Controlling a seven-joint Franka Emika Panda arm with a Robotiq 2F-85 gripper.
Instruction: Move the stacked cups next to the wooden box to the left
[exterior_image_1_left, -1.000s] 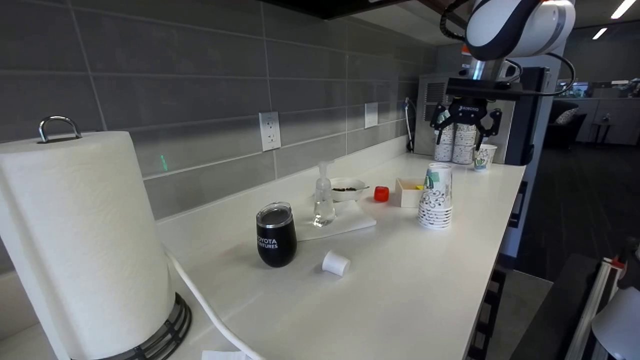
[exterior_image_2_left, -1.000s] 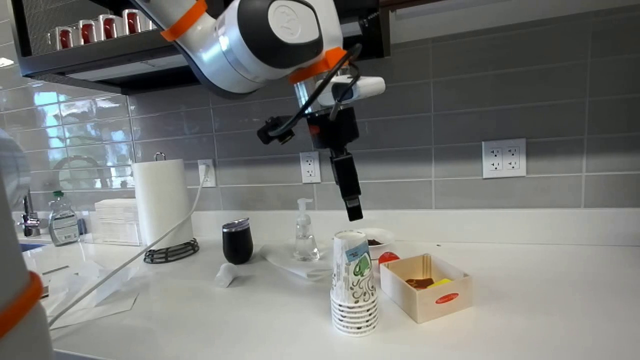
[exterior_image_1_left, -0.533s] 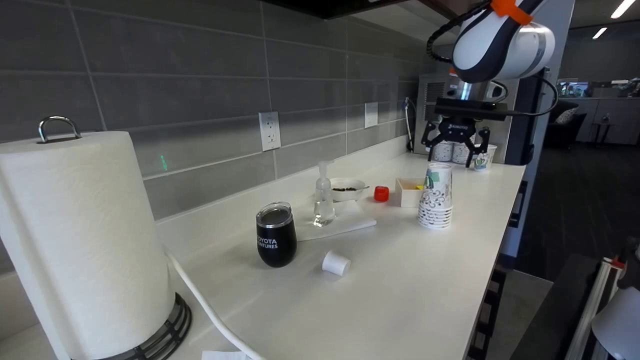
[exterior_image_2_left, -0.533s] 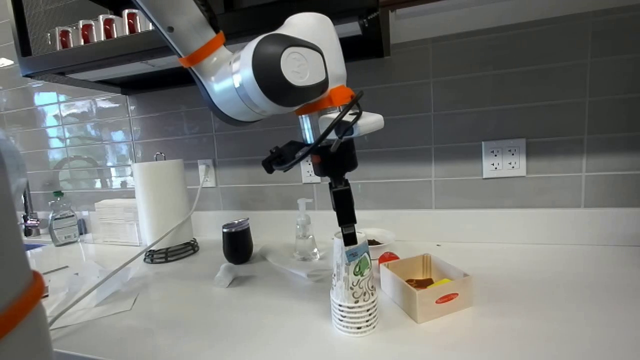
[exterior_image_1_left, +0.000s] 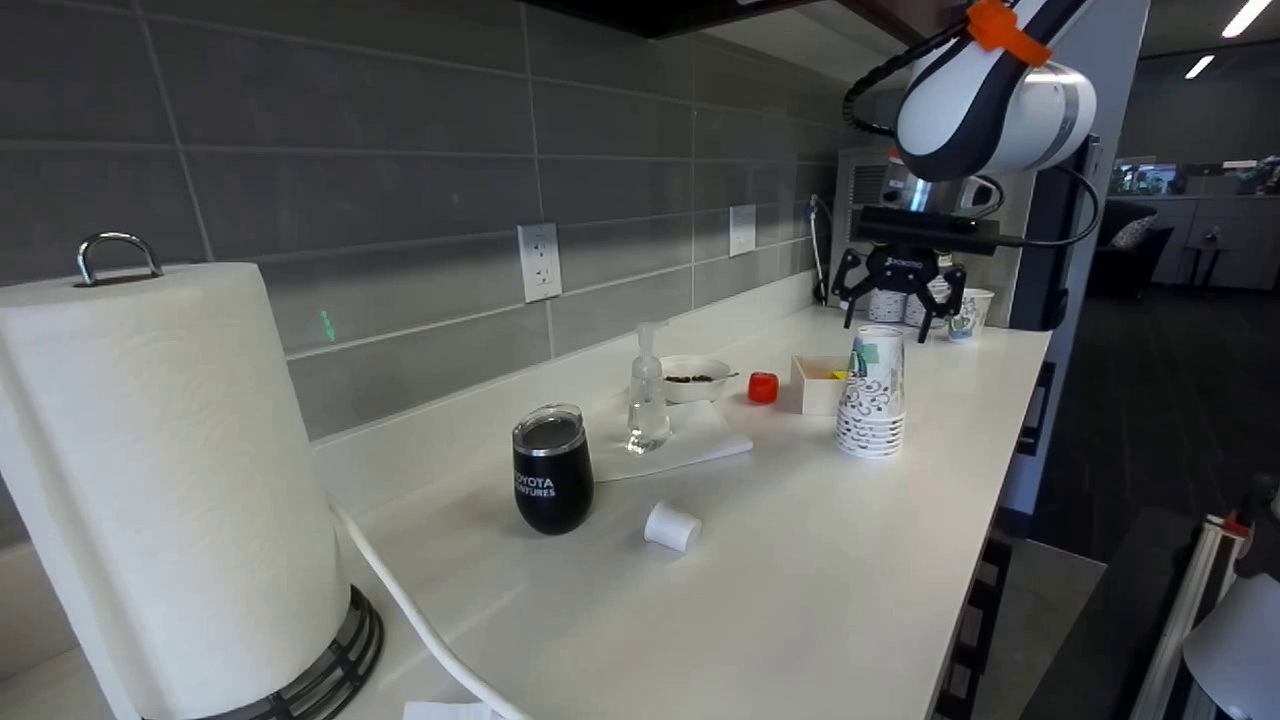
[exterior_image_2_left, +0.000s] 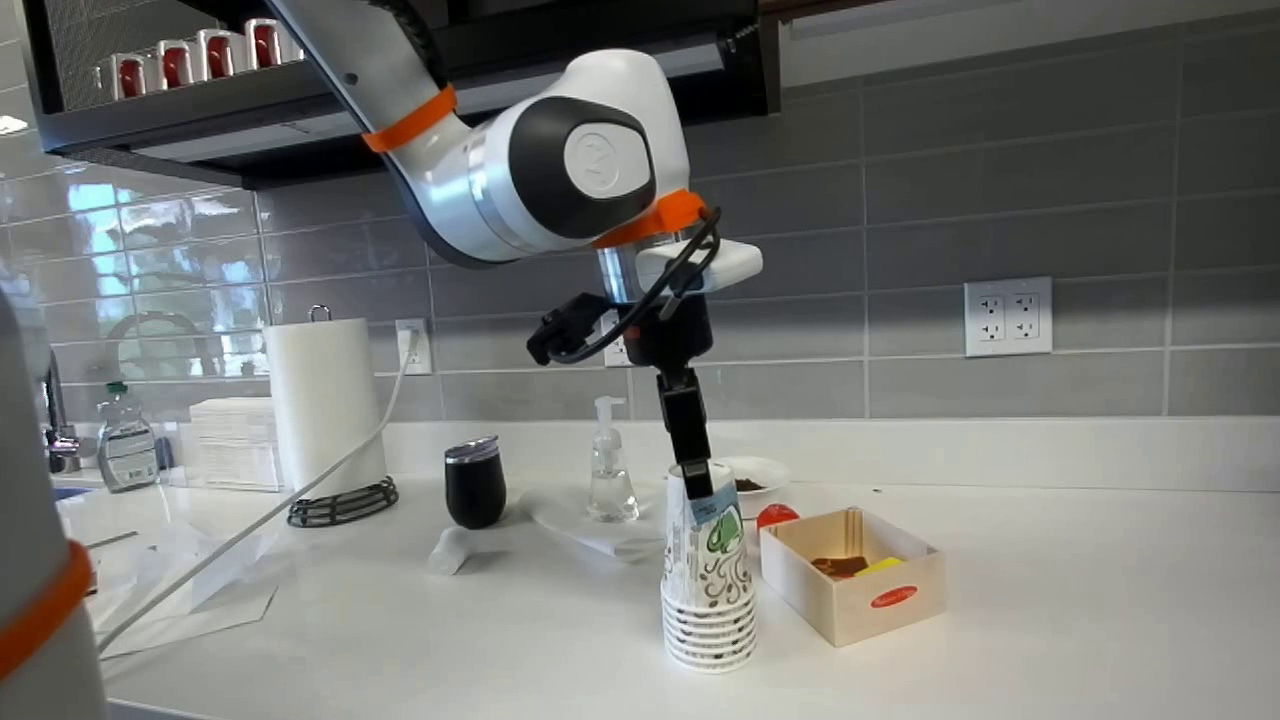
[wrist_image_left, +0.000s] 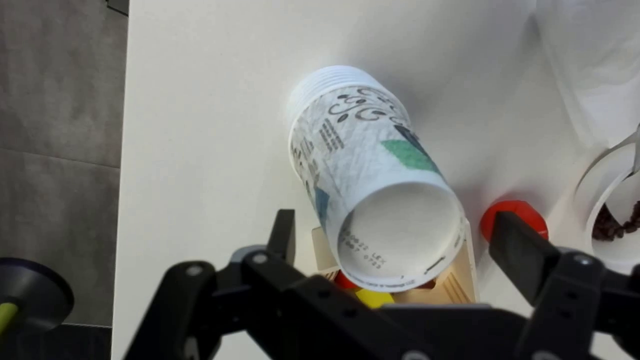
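An exterior view sights along counter (exterior_image_1_left: 760, 620), towel roll (exterior_image_1_left: 170, 480) near; an exterior view faces tiled wall (exterior_image_2_left: 900, 230); wrist view looks down, close over stacked cups (wrist_image_left: 360, 145); all share these, wooden box (exterior_image_2_left: 853, 612).

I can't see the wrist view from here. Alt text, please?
Upside-down stacked cups on a counter, base toward the camera, fill the middle; the end effector is open, a gap showing on each side of them. Lower in frame, partly hidden, is the box; at right, a red object and a cut-off bowl.
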